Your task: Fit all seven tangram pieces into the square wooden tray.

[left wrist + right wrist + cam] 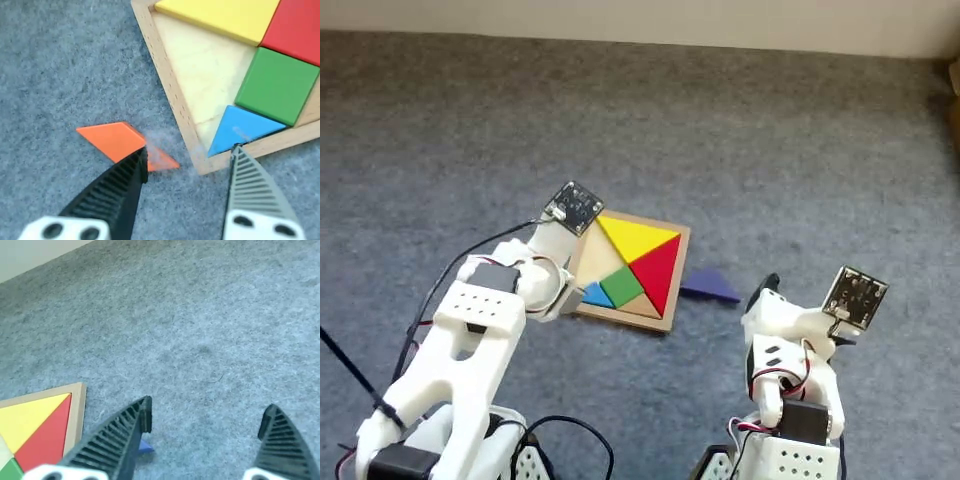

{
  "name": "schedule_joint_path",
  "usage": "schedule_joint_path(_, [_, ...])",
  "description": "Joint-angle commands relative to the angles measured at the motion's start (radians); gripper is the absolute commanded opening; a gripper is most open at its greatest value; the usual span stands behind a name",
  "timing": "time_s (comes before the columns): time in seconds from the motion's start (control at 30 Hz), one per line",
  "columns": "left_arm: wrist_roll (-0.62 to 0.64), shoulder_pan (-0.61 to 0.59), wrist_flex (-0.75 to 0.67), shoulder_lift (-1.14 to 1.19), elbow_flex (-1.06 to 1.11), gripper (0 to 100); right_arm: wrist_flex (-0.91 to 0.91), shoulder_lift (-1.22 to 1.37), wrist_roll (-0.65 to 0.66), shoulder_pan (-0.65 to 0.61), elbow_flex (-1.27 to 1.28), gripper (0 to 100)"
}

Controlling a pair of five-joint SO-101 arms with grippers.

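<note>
The square wooden tray (672, 285) lies mid-table and holds a yellow triangle (635, 238), a red triangle (660, 270), a green square (620, 287) and a small blue triangle (597, 296). An orange parallelogram (115, 140) lies on the carpet just outside the tray's near corner (202, 162). My left gripper (189, 160) is open above that corner, one finger (131, 172) over the orange piece's tip. A purple piece (710, 287) lies right of the tray. My right gripper (207, 417) is open over bare carpet near the purple piece (146, 446).
Part of the tray floor (205, 70) is bare wood between the yellow triangle (225, 15) and the blue triangle (240, 130). Grey carpet (770, 140) stretches to the far side. The right arm (790, 335) stands near the front edge.
</note>
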Motion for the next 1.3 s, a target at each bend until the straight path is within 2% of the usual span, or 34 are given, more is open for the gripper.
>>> schedule_joint_path(0.0, [0.011, 0.016, -0.020, -0.030, 0.001, 26, -0.031, -0.005, -0.002, -0.010, -0.016, 33.2])
schedule_joint_path(0.1, [0.011, 0.018, -0.023, -0.012, 0.001, 26, -0.031, -0.005, -0.002, -0.010, -0.015, 33.2])
schedule_joint_path(0.23, [0.011, 0.015, -0.106, 0.113, -0.010, 26, -0.031, -0.005, -0.002, -0.010, -0.015, 33.2])
schedule_joint_path(0.4, [0.012, 0.012, -0.084, 0.228, -0.101, 26, -0.031, -0.005, -0.002, -0.010, -0.015, 33.2])
schedule_joint_path(0.7, [0.089, 0.013, -0.084, 0.243, -0.154, 26, -0.031, -0.005, 0.000, -0.010, -0.015, 33.2])
schedule_joint_path(0.87, [0.129, 0.016, -0.157, 0.245, -0.156, 26, -0.031, -0.005, 0.000, -0.010, -0.015, 33.2])
schedule_joint_path(1.0, [0.149, 0.013, -0.155, 0.223, -0.170, 26, -0.031, -0.005, 0.000, -0.010, -0.015, 33.2])
schedule_joint_path(1.1, [0.146, 0.019, -0.086, 0.179, -0.189, 26, -0.031, -0.005, 0.000, -0.010, -0.015, 33.2])
schedule_joint_path(1.27, [0.075, 0.082, 0.158, 0.162, -0.323, 26, -0.031, -0.005, 0.000, -0.010, -0.015, 33.2])
